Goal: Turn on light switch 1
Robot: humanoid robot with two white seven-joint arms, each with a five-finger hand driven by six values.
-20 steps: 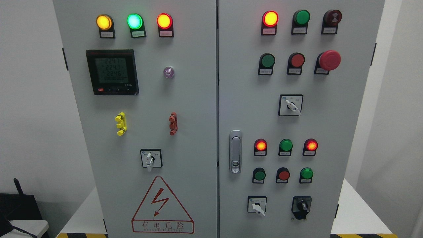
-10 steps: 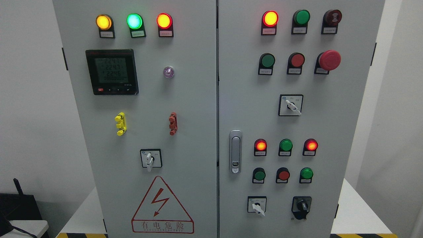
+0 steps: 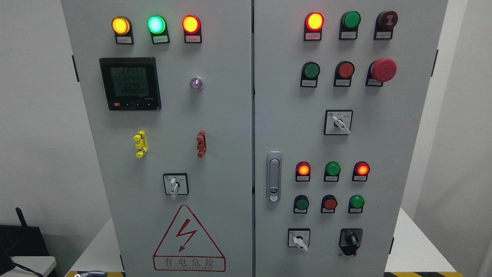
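Observation:
A grey electrical cabinet (image 3: 230,115) with two doors fills the head view. The right door carries rows of round buttons and lamps: a green button (image 3: 311,70), a red button (image 3: 346,70) and a red mushroom button (image 3: 383,70) in the upper rows, and lower down a green button (image 3: 301,204), a red one (image 3: 329,204) and a green one (image 3: 356,202). I cannot read their labels. White rotary switches sit on the right door (image 3: 338,122) (image 3: 299,238) and on the left door (image 3: 175,184). A small grey tip of my left hand (image 3: 90,274) shows at the bottom edge.
The left door carries a digital meter (image 3: 130,84), three lit lamps (image 3: 155,24) and a red warning triangle (image 3: 188,240). A silver door handle (image 3: 273,176) is beside the centre seam. The cabinet stands on a white floor (image 3: 417,246). A black device (image 3: 23,238) is at the lower left.
A grey tip has come into view at the bottom edge, left of the middle. The cabinet and its lamps are unchanged.

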